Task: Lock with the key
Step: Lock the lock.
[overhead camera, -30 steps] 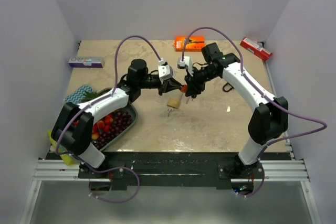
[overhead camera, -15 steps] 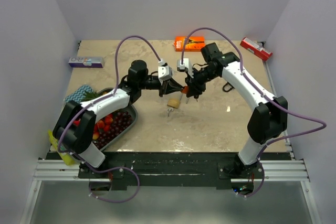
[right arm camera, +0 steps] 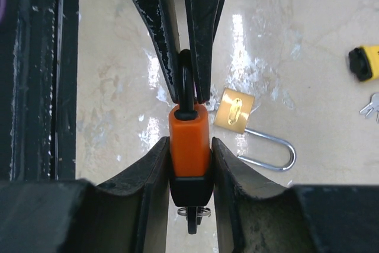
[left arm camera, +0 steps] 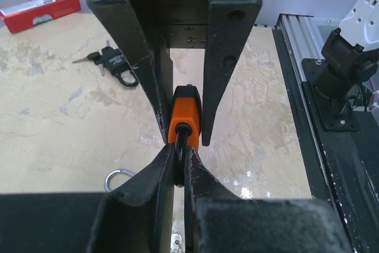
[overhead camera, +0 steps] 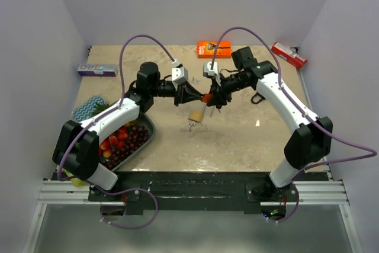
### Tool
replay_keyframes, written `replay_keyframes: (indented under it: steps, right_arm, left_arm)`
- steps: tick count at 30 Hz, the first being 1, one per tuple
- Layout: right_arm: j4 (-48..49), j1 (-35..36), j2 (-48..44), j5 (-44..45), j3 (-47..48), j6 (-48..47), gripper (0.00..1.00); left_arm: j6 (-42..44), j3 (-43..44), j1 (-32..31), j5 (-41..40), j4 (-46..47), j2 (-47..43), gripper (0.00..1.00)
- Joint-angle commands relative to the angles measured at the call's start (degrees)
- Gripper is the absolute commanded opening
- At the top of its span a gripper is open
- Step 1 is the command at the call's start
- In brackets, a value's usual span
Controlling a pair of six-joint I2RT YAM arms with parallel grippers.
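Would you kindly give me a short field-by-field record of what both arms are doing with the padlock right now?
orange padlock: held between both grippers, above the table
left gripper: shut on its shackle
right gripper: shut on its body
key: seems to hang from the lock's underside; hard to tell
brass padlock: lying on the table below
black padlock: on the table with keys, apart
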Motion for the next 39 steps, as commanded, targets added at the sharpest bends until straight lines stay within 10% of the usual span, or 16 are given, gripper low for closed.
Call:
replay_keyframes:
  steps: [1,4,15,27,35,39]
  right_arm:
    - [9.27,-1.17,-4.63,-12.96,0.26,2.52,0.56]
    - [7.42,-3.20,-4.37,-11.64,0.35,3.75,0.71]
    - [-2.15,-5.58,-3.14,-9.35,1.40,-1.25,0.70]
    - [-9.72,-6.19,0.90,-8.56,3.51,-8.20,0.49]
    - [-10.34,-6.28,1.96,-7.94,4.48,-8.82,0.00]
    - [-10.51,-7.16,2.40,-6.98,3.95,-9.17,0.00]
  left_arm:
    - [1.06,3.66,-0.06,3.04,-7.16,-1.30,0.00]
    - [0.80,5.59,0.56,2.95,-8.83,-1.57,0.00]
    - [0.62,8.59,2.05,2.95,-11.38,-1.66,0.00]
    - [-0.43,8.59,2.32,2.68,-10.41,-1.83,0.00]
    - [-0.52,8.15,2.84,2.95,-10.15,-1.22,0.00]
    - [-5.68,8.93,6.35,3.12,-8.05,0.62,0.00]
